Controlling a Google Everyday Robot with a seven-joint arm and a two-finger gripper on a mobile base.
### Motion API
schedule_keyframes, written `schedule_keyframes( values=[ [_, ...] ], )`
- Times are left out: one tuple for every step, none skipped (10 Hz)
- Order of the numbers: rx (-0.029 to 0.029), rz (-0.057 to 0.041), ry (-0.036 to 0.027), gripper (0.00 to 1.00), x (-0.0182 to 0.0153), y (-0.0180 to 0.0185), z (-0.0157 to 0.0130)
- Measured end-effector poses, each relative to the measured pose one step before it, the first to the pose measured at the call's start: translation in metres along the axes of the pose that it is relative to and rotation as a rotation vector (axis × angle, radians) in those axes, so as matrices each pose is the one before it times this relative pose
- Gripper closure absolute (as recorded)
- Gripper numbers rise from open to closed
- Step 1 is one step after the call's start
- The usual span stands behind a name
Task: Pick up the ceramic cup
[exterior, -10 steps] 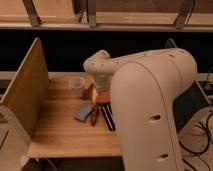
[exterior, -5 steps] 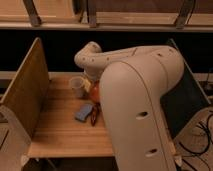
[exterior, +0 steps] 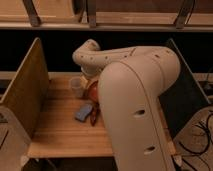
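As the arm has swung left over the tabletop [exterior: 60,134], its tool [exterior: 88,79] now sits higher than the ceramic cup [exterior: 76,88], which stands upright and unmoved. The tool's state cannot be told. The grasp is not yet near.

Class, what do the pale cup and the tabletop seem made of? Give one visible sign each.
Cup: probably ceramic, with a matte off-white surface and a rounded rim. Tabletop: wood, in light planks with visible seams and a slight sheen. The gripper is hidden behind the arm, over the table.
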Motion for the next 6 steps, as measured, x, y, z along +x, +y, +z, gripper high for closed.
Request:
schedule_keyframes(
  values=[
    [0.01653,0.01754,-0.01990,0.20,0.00042,-0.00690,-0.00117],
    [0.02360,0.01143,-0.03563,0.20,-0.00282,-0.01171,0.00009],
    [0.02603,-0.00208,-0.04981,0.20,-0.00590,-0.01524,0.00341],
    [0.01271,-0.00574,-0.03555,0.20,-0.00424,-0.00877,0.00445],
    [0.00520,-0.01071,-0.03295,0.20,-0.00190,-0.00729,0.00595],
    [-0.00512,-0.00589,-0.02885,0.20,-0.00128,-0.00338,0.00639]
  ],
)
